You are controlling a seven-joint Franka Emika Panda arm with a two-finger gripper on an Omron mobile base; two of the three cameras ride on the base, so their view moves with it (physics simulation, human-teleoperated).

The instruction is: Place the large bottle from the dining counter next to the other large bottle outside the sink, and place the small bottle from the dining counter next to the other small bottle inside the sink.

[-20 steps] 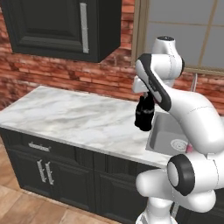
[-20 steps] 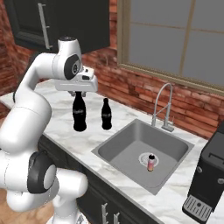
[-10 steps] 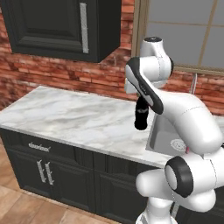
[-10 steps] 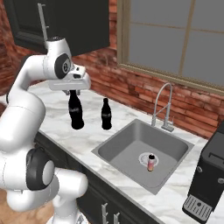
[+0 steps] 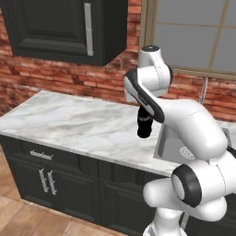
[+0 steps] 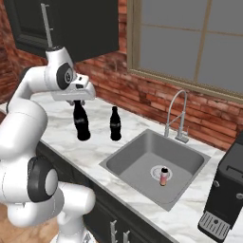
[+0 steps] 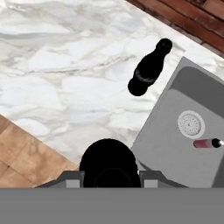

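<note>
Large bottle (image 6: 81,122) upright at frame left, gripped at the neck by the end effector (image 6: 76,99), over the marble desk (image 6: 95,147). Second black bottle (image 6: 114,124) stands just beside it, right. Beyond, sink (image 6: 137,156) at center; pink bottle (image 6: 163,176) by its drain.

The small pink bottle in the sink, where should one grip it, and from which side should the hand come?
Grip the pink bottle around its upper body, just under the cap, coming straight down from above. It stands upright in the middle of the sink floor, and the basin walls around it would likely block a sideways approach.
</note>
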